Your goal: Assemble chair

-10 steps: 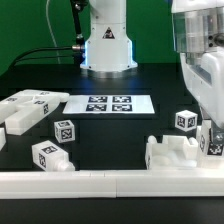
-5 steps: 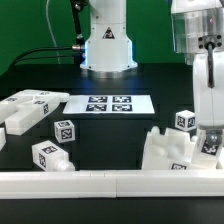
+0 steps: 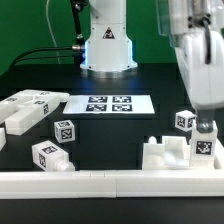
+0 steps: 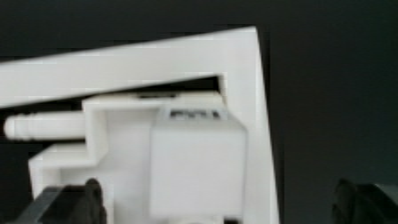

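My gripper (image 4: 217,198) is spread wide w/ nothing pinched. It hangs just over the part-built chair (image 3: 168,152). That chunk sits on the exterior view's right, up against the long white rail (image 3: 90,182). I think the job's only just begun, since just a few bits look joined. Lots left: a flat panel (image 3: 25,108), one tagged block (image 3: 63,130) & another block (image 3: 50,155) lie loose, well apart from it.

Bench (image 3: 110,135) contents, counted: one marker board (image 3: 108,112) bearing four tags (image 3: 98,100); one long white rail (image 3: 90,181); six white chair parts (image 3: 165,153), three at the exterior view's left, three at its right.
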Motion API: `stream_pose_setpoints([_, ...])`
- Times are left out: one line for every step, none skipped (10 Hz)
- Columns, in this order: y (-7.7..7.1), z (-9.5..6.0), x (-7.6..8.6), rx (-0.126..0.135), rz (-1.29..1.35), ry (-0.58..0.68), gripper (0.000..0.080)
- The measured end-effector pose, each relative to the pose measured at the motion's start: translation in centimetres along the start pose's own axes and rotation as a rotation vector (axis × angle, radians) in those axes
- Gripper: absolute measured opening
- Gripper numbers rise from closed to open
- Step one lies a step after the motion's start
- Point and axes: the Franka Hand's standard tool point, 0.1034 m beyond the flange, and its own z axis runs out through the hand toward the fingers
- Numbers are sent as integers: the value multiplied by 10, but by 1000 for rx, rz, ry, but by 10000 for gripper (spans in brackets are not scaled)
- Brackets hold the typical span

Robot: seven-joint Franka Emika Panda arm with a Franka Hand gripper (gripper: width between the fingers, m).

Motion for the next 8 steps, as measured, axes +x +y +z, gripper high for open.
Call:
stream_pose_setpoints([2, 3, -2, -4, -5, 1, 648])
stream_pose_setpoints([2, 3, -2, -5, -6, 2, 649])
stream_pose_setpoints([2, 3, -2, -4, -6, 2, 649])
stream_pose_setpoints([0, 4, 5, 5, -17, 0, 649])
stream_pose_setpoints([-3, 3, 25, 22, -17, -1, 649])
stream_pose_setpoints([-6, -1, 48, 36, -27, -1, 649])
stream_pose_setpoints([-7, -3, 70, 46, -48, 4, 649])
stream_pose_setpoints([-7, -3, 87, 54, -41, 15, 649])
